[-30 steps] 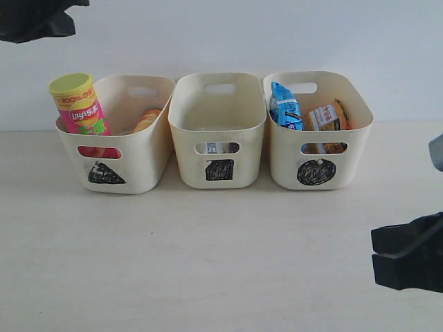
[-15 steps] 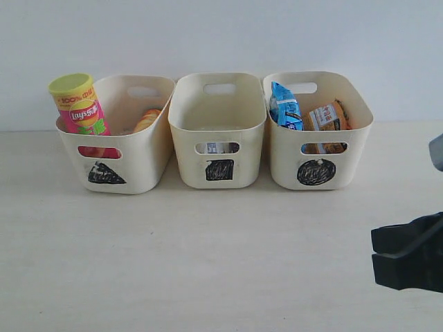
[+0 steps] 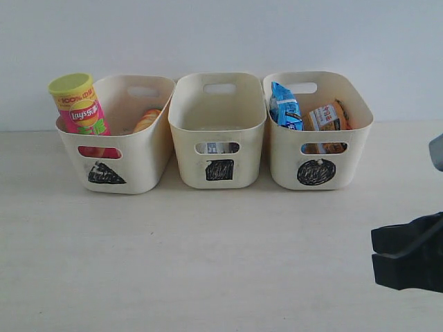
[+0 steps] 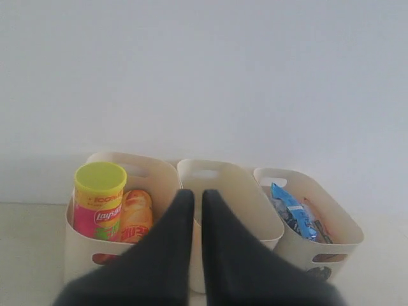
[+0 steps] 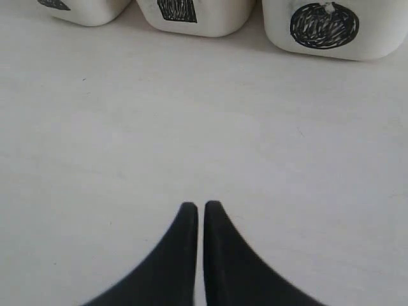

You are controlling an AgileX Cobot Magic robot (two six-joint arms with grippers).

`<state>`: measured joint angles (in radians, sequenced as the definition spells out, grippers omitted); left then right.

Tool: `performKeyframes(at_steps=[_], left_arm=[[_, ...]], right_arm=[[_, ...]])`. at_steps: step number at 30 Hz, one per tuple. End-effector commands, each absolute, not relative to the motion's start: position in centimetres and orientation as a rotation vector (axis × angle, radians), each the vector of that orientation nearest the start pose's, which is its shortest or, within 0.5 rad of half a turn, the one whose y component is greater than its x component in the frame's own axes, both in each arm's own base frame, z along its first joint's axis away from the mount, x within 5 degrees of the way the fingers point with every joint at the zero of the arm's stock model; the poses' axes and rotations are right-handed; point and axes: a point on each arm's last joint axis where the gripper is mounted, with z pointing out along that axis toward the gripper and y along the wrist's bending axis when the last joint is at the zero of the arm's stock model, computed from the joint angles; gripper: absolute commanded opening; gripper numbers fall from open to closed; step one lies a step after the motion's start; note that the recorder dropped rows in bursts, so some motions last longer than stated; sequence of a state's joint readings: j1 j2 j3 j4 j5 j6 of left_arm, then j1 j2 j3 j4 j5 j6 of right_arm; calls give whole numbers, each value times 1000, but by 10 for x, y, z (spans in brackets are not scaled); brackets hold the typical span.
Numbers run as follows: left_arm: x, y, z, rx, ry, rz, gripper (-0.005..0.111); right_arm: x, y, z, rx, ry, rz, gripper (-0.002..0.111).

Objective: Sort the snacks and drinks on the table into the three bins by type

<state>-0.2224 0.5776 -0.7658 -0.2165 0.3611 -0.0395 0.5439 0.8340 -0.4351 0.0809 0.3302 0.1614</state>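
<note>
Apparently sorted: pink Lay's tube (image 3: 79, 105) leans in the triangle bin (image 3: 142, 162), a small carton (image 3: 217, 147) shows through the square bin (image 3: 218, 121) slot, and blue packet (image 3: 284, 105) and orange packet (image 3: 325, 117) sit in the circle bin (image 3: 349, 149). Left jaws and right jaws are pressed together, empty; best park both clear of the rims.

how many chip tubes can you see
2. The pink tube stands at the left end of the triangle bin; the orange tube sits beside it in the same bin. Others could be hidden behind bin walls.
</note>
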Motion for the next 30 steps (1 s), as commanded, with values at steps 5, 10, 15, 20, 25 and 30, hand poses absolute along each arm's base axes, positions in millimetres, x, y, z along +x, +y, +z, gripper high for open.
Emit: performKeyframes(at_steps=[5,10,15,20,25,30], left_arm=[[98,-29,394,37,1640,-422,4],[98,-29,393,39,1640,-417,4],[99,-28,391,62,1645,-375,4],[101,-20,373,-4,1593,-314,4],[91,-7,357,-146,1583,-257,4],[85,-1,317,-152,1626,-160,4]], right_arm=[[133,82,248,-357,2213,452,0],[133,82,248,-357,2213,452,0],[133,82,248,-357,2213,452,0],[133,82,248,-357,2213,452,0],[133,82,248,-357,2213,452,0],[133,82,248,-357,2213,452,0]])
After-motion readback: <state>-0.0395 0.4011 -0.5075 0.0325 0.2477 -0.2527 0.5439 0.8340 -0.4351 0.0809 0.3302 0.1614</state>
